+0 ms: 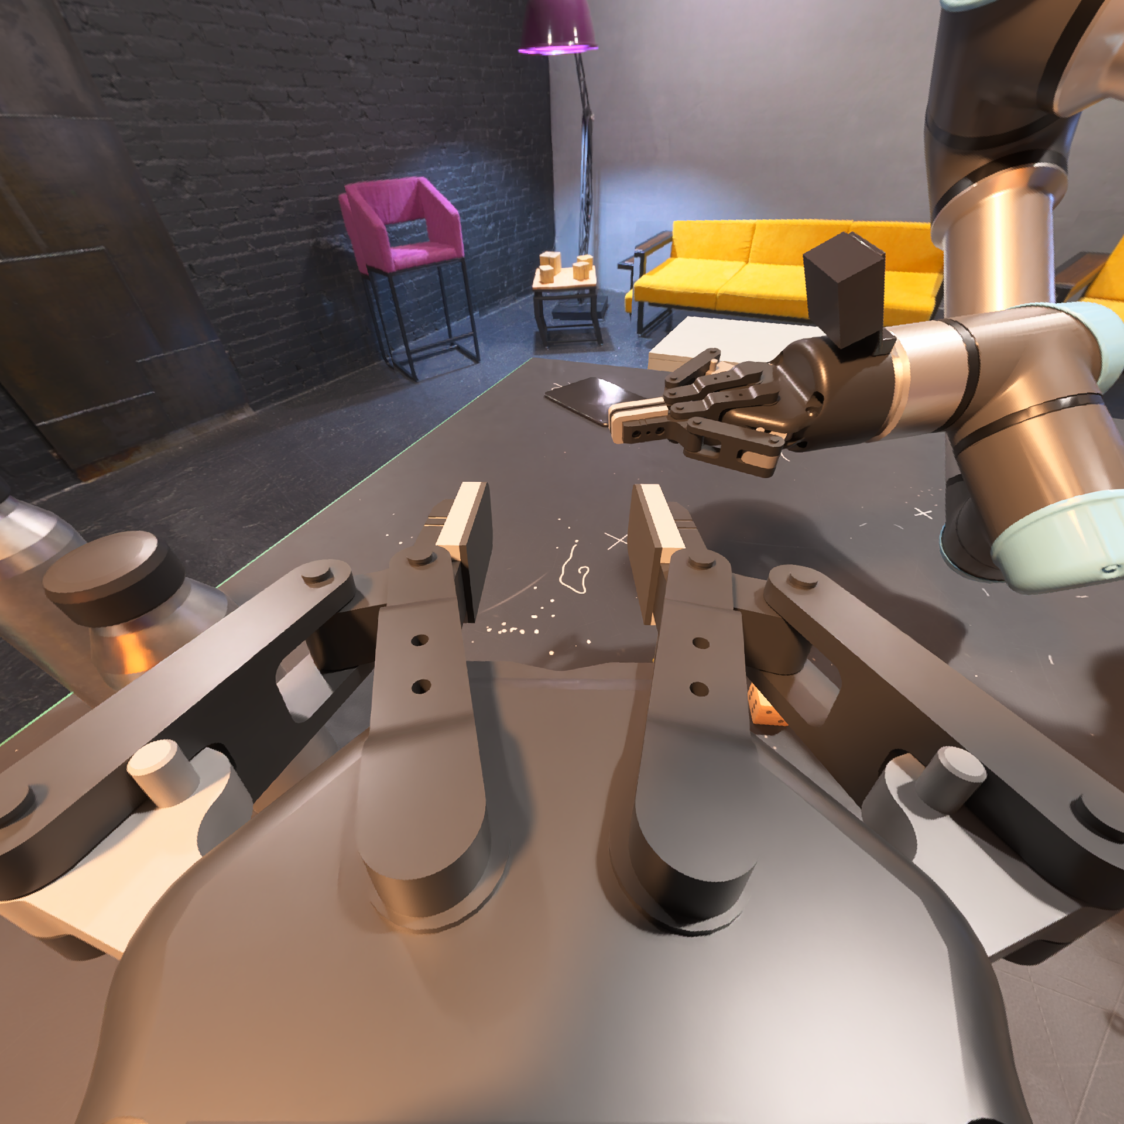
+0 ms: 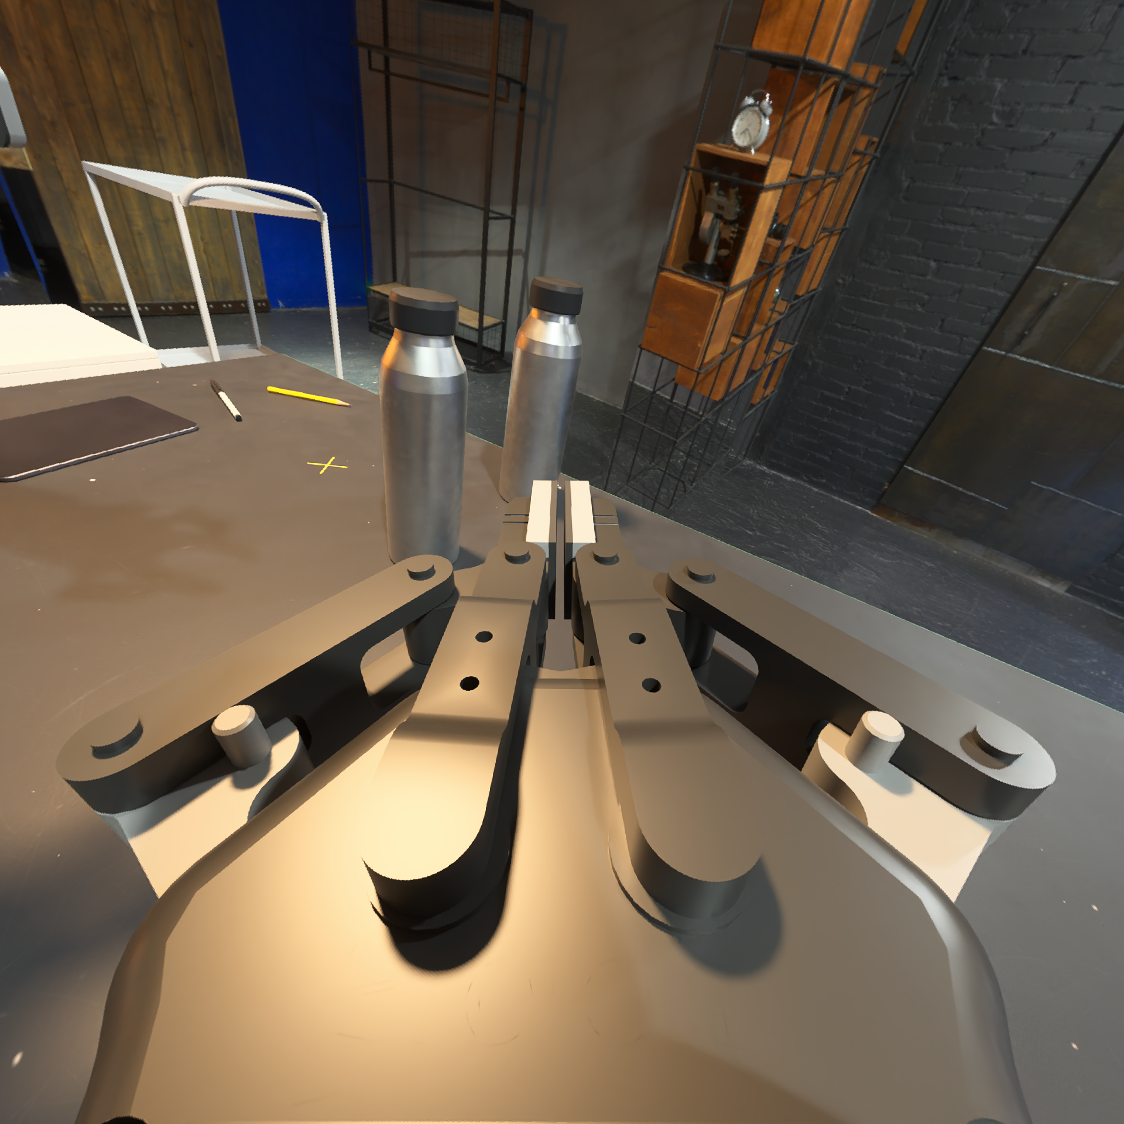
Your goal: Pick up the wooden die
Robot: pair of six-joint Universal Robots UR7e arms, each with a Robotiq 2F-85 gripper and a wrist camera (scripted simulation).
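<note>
Wooden and orange-lit, the die (image 1: 765, 710) shows only as a sliver in the left wrist view, low on the grey table (image 1: 851, 608) behind the right-hand linkage of the left gripper (image 1: 559, 541). It lies outside that gripper's span, off to the side of the right finger. A dotted face can be made out, but too little shows to tell how it is turned, and as a cube it has no long axis to speak of.

The left gripper's jaws stand wide apart with nothing between them, only bare tabletop with pale scribbles. The right gripper (image 2: 559, 511) has its pads pressed together and grips nothing; it hangs level above the table.

Just beyond the right gripper's tips stand two steel bottles (image 2: 423, 438), upright, black caps on, close to the table edge; their contents cannot be seen. The left wrist view catches both of these bottles (image 1: 115, 596), at its left margin.

Farther off, only the right wrist view shows a pen (image 2: 226, 400) and a yellow pencil (image 2: 307, 396) lying apart, near a dark mat (image 2: 91, 432). The die does not appear in that view.
</note>
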